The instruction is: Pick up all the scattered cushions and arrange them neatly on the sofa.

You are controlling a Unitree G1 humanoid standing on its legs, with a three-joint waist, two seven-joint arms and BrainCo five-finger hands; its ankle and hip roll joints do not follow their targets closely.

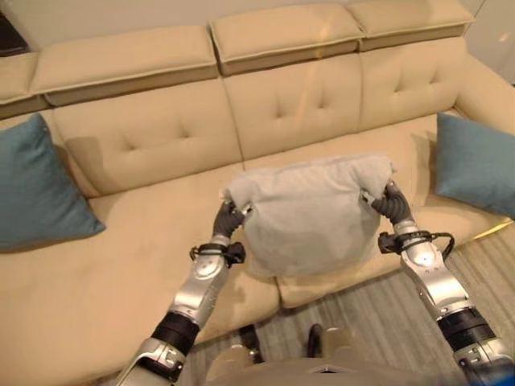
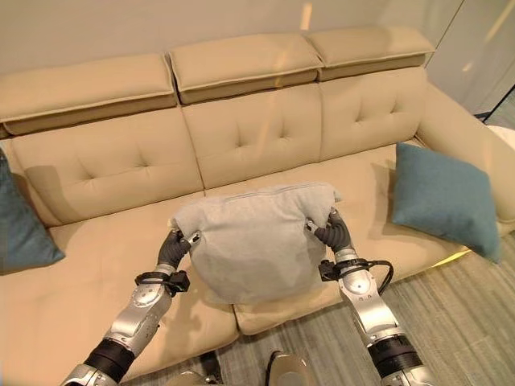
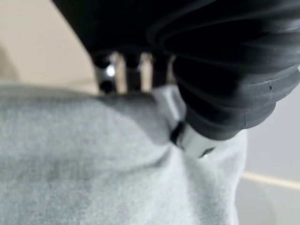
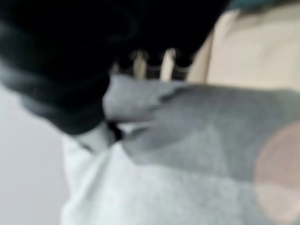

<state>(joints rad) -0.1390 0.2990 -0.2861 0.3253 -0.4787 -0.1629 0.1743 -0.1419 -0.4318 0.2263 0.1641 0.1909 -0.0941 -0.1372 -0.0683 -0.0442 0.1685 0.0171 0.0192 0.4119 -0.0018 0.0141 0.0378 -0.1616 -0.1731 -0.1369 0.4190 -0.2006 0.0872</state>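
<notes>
Grey cushion (image 1: 310, 213) held up over the front edge of the beige sofa (image 1: 145, 137), middle seat; left hand (image 1: 228, 217) pinching its left top corner, right hand (image 1: 393, 201) pinching the right; blue cushion (image 1: 32, 189) propped at the sofa's left end, another blue cushion (image 1: 475, 165) leaning at the right end; striped floor (image 1: 378, 322) below.

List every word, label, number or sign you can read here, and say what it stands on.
None can be read. The grey cushion, pinched at its upper corners by the left hand and the right hand, is plain fabric. The two blue cushions and the beige sofa bear no print either.
</notes>
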